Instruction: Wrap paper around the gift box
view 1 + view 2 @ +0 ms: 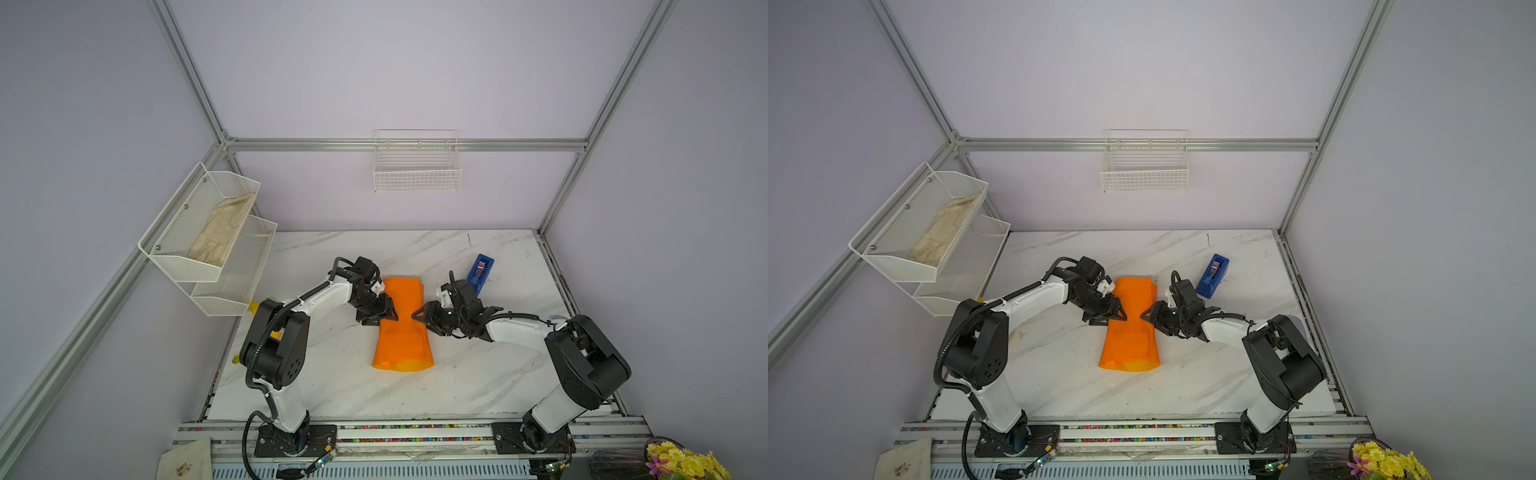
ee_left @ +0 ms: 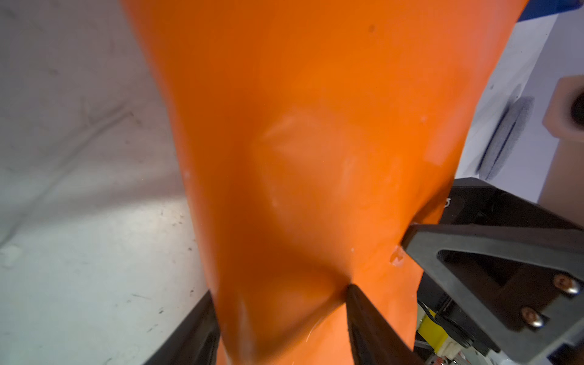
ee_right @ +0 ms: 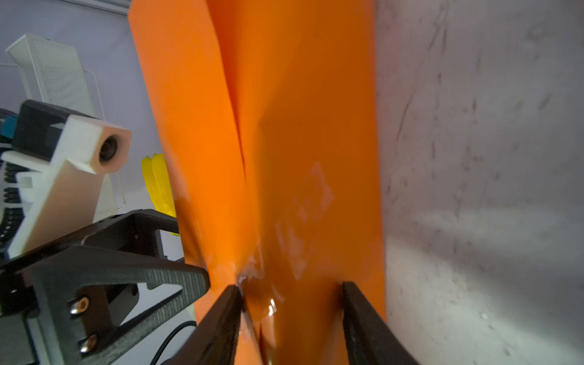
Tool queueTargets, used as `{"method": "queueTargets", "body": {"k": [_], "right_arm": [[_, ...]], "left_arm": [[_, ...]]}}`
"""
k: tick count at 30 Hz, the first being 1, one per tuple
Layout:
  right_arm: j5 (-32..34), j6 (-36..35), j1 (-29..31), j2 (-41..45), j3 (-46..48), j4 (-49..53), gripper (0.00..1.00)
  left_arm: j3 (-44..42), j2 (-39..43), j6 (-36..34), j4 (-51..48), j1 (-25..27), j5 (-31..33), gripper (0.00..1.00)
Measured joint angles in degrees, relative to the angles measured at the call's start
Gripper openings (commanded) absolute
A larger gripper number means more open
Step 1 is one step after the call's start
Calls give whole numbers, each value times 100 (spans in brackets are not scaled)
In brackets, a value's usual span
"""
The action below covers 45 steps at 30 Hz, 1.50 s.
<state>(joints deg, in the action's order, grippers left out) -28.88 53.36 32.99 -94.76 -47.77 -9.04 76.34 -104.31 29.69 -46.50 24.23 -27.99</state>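
Note:
The orange paper [image 1: 403,338] [image 1: 1128,340] lies folded into a long tube on the marble table, pinched in at its middle. The gift box is hidden inside it. My left gripper [image 1: 385,315] [image 1: 1116,313] grips the tube's left side at that waist and my right gripper [image 1: 419,316] [image 1: 1147,316] its right side. In the left wrist view the paper [image 2: 316,126] fills the gap of the left gripper [image 2: 279,294] and dents at one fingertip. In the right wrist view the right gripper [image 3: 289,287] is part open across the paper [image 3: 300,126], which has clear tape on it.
A bright blue tape dispenser [image 1: 481,272] [image 1: 1213,276] stands behind the right gripper. A white mesh shelf [image 1: 208,232] with a cloth hangs at the left, and a wire basket [image 1: 417,170] hangs on the back wall. A yellow thing [image 1: 253,306] lies at the table's left edge.

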Motion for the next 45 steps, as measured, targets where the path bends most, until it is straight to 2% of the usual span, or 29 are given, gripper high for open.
{"method": "queueTargets", "body": {"k": [5, 10, 15, 18, 21, 22, 23, 24, 27, 34, 45], "right_arm": [[361, -59, -7, -334, -533, 223, 55], [815, -293, -57, -398, -938, 669, 62], [1036, -717, -81, -271, -1220, 1235, 65], [1008, -909, -74, 39, -1172, 1580, 68], [973, -1021, -4, 415, -1014, 1803, 76], [962, -1043, 48, 535, -942, 1873, 89], [946, -1075, 111, 643, -857, 1930, 97], [938, -1067, 164, 719, -791, 1958, 97], [929, -1058, 326, 839, -614, 2057, 96], [1049, -1049, 522, 629, -356, 2061, 84], [1626, -1147, 527, 444, -256, 2140, 74]], "left_arm": [[852, -531, -199, -376, -81, 299, 61], [1311, -852, -291, -413, -96, 341, 63], [1329, -752, -345, -566, -96, 535, 68], [1248, -391, -378, -586, -98, 647, 70], [885, 236, -378, -546, -98, 721, 70], [719, 461, -376, -540, -98, 726, 70], [529, 684, -374, -533, -98, 723, 70], [369, 848, -369, -533, -98, 719, 71], [-122, 1222, -332, -505, -98, 723, 71], [-940, 1449, -313, -374, -98, 723, 71], [-1067, 1285, -334, 74, -85, 673, 69]]}}
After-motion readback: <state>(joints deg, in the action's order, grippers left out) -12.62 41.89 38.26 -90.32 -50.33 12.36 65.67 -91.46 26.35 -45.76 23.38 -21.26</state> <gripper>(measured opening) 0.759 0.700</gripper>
